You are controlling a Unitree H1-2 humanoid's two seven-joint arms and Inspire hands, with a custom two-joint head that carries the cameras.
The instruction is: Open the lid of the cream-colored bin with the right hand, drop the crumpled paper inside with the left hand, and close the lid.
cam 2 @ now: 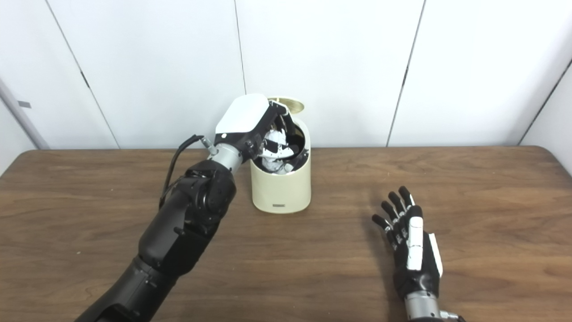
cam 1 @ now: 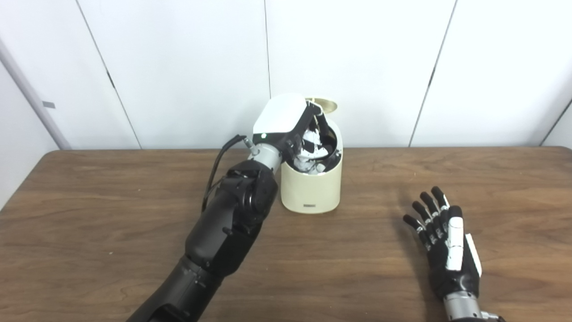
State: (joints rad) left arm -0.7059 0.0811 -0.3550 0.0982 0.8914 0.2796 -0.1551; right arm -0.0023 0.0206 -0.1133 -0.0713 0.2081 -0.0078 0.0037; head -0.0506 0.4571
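The cream-colored bin (cam 1: 311, 188) stands at the back middle of the table, its lid (cam 1: 325, 105) tipped up behind the mouth. My left hand (cam 1: 288, 125) hangs over the open mouth from the left, fingers curled down into it. The white crumpled paper (cam 1: 311, 150) shows between those fingers, at rim level inside the bin. My right hand (cam 1: 442, 237) lies on the table well to the right of the bin, fingers spread and holding nothing.
The brown wooden table (cam 1: 111, 201) stretches bare to the left and right of the bin. White wall panels (cam 1: 187, 67) rise close behind the bin. My left forearm (cam 1: 228, 223) crosses the table's middle, just left of the bin.
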